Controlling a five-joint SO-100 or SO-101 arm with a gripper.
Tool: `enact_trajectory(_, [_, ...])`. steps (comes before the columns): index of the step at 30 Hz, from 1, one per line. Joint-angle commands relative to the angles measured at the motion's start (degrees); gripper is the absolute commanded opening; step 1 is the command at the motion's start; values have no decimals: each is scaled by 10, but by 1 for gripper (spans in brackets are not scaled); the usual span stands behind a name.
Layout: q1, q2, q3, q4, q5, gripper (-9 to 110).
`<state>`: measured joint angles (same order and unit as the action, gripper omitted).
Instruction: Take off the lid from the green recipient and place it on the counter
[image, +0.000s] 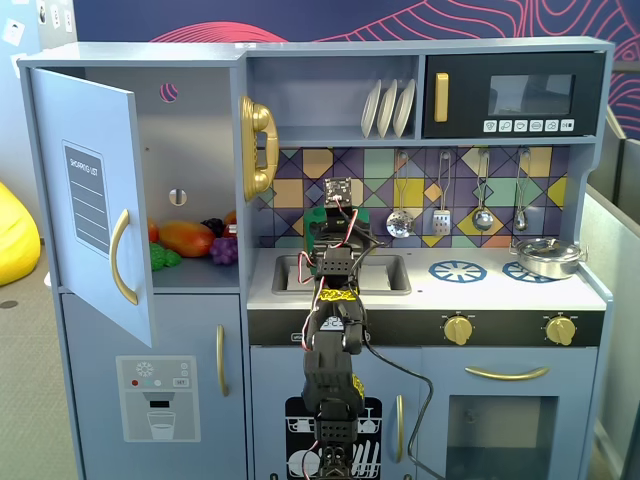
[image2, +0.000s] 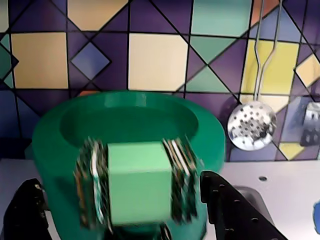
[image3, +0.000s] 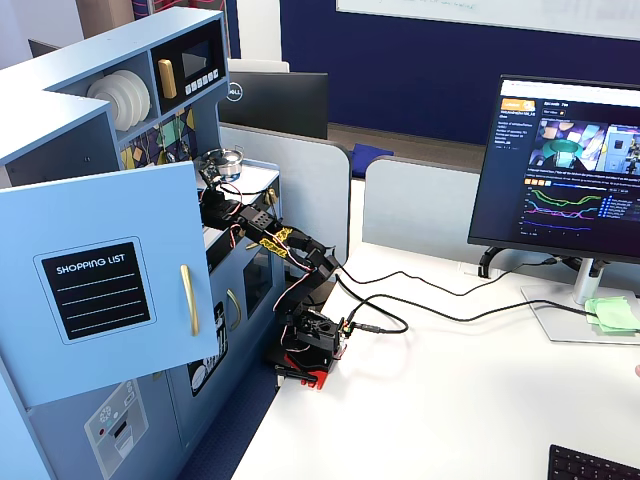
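1. Wrist view: the black two-finger gripper (image2: 137, 187) has its jaws closed down to the width of the lighter green rectangular handle tab (image2: 139, 182) and pinches it on both flanks. The fingers (image2: 182, 180) look streaked with blur.
2. The tab belongs to the flat round green plastic lid (image2: 127, 120), which shows as a sunken disc inside the rim of the tall dark green plastic pot (image2: 50, 150). I cannot tell whether the lid is seated or slightly raised.
3. The pot stands at the sink in the white toy-kitchen counter (image2: 280, 185), in front of the patterned tile backsplash (image2: 155, 60). A perforated silver ladle (image2: 251, 125) hangs to the pot's right.
4. In a fixed view the arm (image: 335, 300) hides the pot. A silver metal pan (image: 545, 256) sits far right of it, on a burner ring.
5. Judgement: grip is made, lifting is the step in hand. Pull straight up along the pot's axis so the pot does not tip or drag. Clear the rim fully, then carry toward bare counter right of the pot, keeping below the ladle.
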<state>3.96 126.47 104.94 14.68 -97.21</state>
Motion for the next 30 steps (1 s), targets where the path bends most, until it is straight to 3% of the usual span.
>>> enact_trajectory(1, [-13, -10, -62, -16, -8, 32])
enact_trajectory(4, [-22, -12, -66, -16, -10, 28])
enact_trajectory(10, [-38, -5, -52, -10, -11, 0])
enact_trajectory(22, [-33, -8, -112, -36, -4, 0])
enact_trajectory(30, [97, 18, -155, 4, 19, 0])
